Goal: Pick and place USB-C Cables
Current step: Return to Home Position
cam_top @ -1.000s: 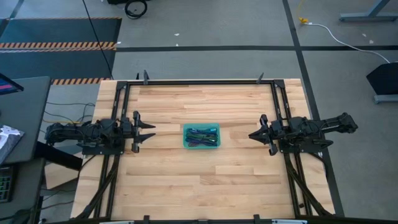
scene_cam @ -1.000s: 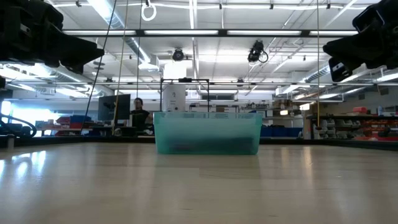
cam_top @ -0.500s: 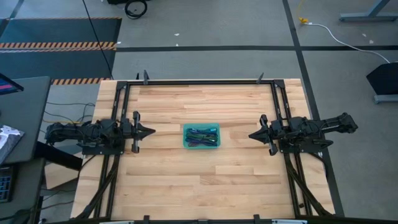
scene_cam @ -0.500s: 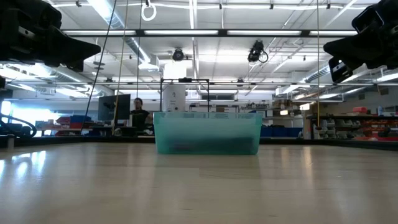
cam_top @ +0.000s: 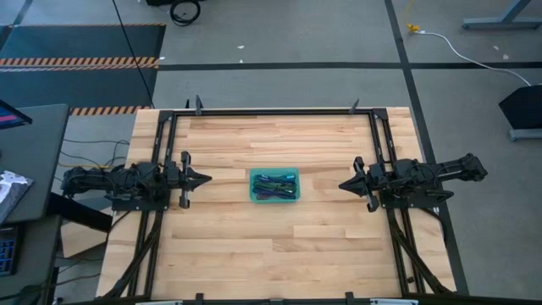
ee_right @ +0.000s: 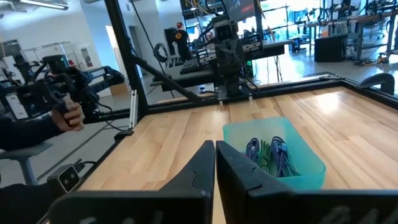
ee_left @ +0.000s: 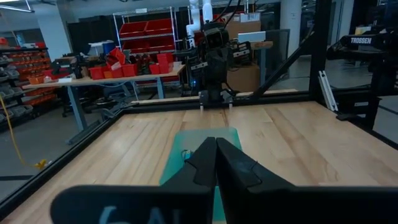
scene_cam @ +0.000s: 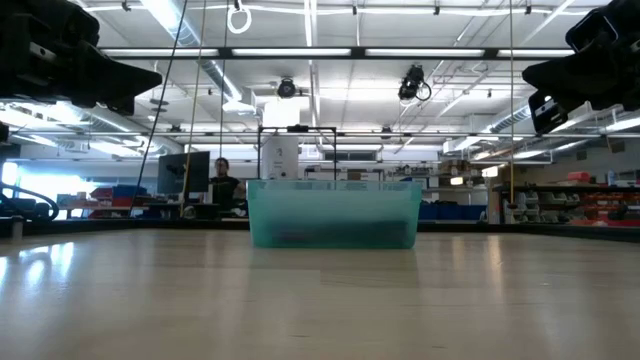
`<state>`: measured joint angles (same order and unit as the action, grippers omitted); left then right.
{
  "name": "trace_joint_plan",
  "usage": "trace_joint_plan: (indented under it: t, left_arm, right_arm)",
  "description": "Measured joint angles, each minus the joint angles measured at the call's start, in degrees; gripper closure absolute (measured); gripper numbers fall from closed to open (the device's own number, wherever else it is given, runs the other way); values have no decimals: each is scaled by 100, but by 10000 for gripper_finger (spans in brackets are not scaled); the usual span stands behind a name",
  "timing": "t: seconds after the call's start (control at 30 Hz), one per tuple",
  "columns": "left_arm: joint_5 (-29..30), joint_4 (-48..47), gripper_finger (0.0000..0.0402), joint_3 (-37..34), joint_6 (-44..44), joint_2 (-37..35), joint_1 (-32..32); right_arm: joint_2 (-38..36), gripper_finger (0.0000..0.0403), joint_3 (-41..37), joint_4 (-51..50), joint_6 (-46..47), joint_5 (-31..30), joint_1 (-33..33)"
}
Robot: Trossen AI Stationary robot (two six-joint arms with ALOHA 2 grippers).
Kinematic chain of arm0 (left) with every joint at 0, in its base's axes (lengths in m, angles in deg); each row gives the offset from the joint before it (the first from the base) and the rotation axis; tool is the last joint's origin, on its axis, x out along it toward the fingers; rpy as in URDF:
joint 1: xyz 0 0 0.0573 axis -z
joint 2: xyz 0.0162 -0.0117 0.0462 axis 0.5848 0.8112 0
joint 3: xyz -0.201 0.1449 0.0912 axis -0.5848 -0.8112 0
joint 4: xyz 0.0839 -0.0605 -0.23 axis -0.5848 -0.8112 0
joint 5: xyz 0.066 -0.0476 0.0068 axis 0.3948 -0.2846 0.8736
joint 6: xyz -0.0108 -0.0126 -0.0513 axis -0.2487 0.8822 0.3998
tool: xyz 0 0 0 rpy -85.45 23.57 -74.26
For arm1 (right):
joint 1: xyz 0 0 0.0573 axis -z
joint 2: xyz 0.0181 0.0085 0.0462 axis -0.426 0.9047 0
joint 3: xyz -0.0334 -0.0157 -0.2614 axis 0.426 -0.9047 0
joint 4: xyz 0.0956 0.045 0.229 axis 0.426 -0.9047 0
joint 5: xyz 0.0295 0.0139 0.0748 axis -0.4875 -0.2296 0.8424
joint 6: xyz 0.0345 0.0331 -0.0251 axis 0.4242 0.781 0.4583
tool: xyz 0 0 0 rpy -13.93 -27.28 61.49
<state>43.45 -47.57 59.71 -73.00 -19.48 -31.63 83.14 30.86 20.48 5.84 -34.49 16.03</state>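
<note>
1. the usb-c cables (cam_top: 273, 185) lie heaped together inside the teal see-through bin (cam_top: 251, 185), which stands at the middle of the wooden table (cam_top: 271, 254). purple, green and blue strands show, but the single bundles are hard to tell apart.
2. the left gripper (cam_top: 203, 179) hangs over the table's left side, well apart from the bin, its two fingers pressed together on nothing.
3. the right gripper (cam_top: 343, 184) mirrors it on the right side, fingers likewise closed and empty, pointing toward the bin.
4. no cable shows outside the bin, so the placing looks done and the arms look parked.
5. handling, as a judgement: the cables look light, soft and springy. a coil pinched at a loose end would likely sag or unwind, so the bound middle of a bundle is the better hold. snagging on a neighbour in the heap is the risk.
</note>
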Motion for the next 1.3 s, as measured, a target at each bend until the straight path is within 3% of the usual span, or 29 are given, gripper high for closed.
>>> trace_joint_plan:
  t: [0.3,1.3]
  left_arm:
    - [0,-2,383,0,2,0,-2]
    - [0,-7,379,0,7,0,-2]
  right_arm:
    - [0,383,0,30,-17,-377,0]
    - [0,380,0,33,-15,-361,0]
